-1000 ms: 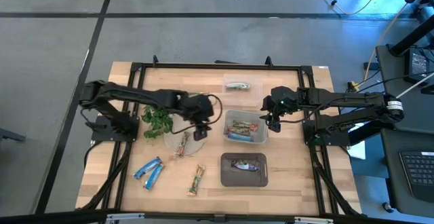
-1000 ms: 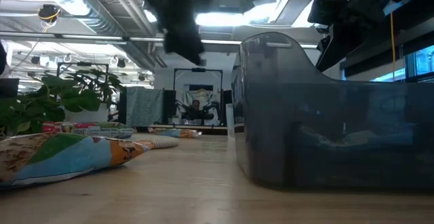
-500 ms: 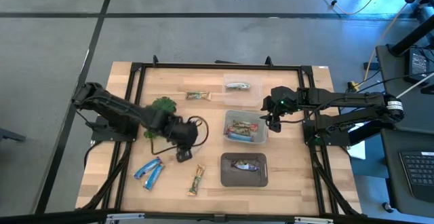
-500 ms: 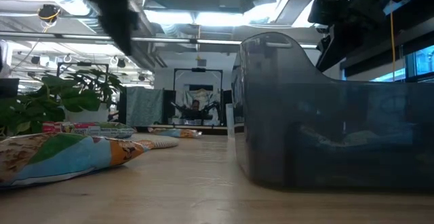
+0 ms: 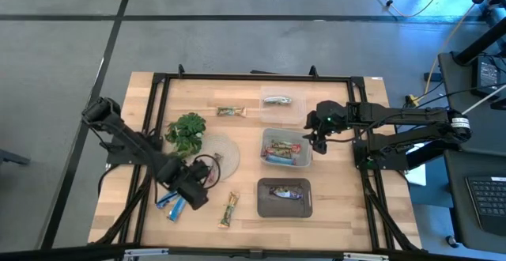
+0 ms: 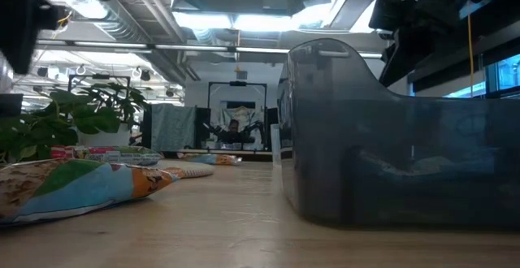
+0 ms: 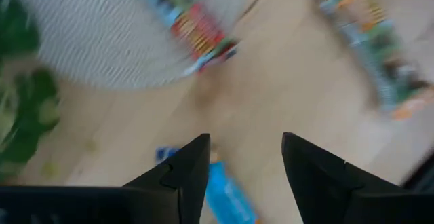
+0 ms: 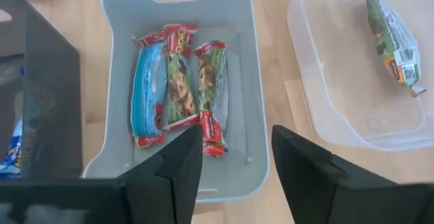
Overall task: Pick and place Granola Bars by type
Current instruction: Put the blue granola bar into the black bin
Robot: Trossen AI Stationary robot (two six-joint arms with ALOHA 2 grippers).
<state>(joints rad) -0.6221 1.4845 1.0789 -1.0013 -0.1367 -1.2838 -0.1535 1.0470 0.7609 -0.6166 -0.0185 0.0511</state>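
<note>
In the high view my left gripper (image 5: 192,191) hovers open near the table's near-left part, right beside two bright blue bars (image 5: 171,206). Its wrist view shows one blue bar (image 7: 227,198) below the open fingers (image 7: 244,157), a red-green bar (image 7: 203,39) at the woven disc's edge, and a green-tan bar (image 7: 373,54). That green-tan bar (image 5: 228,210) lies flat on the wood. Another bar (image 5: 229,111) lies near the far edge. My right gripper (image 5: 316,138) hangs open over the grey bin's right side.
A clear bin (image 5: 294,93) holds one green bar (image 8: 390,37). The grey bin (image 8: 264,115) holds a blue bar and two red-green ones. A dark bin (image 5: 262,207) holds one bar. A leafy sprig (image 5: 186,130) and the woven disc (image 5: 225,154) lie left of the bins.
My left arm has swung from over the woven disc toward the table's near-left, ending beside the blue bars. The right arm has kept still.
</note>
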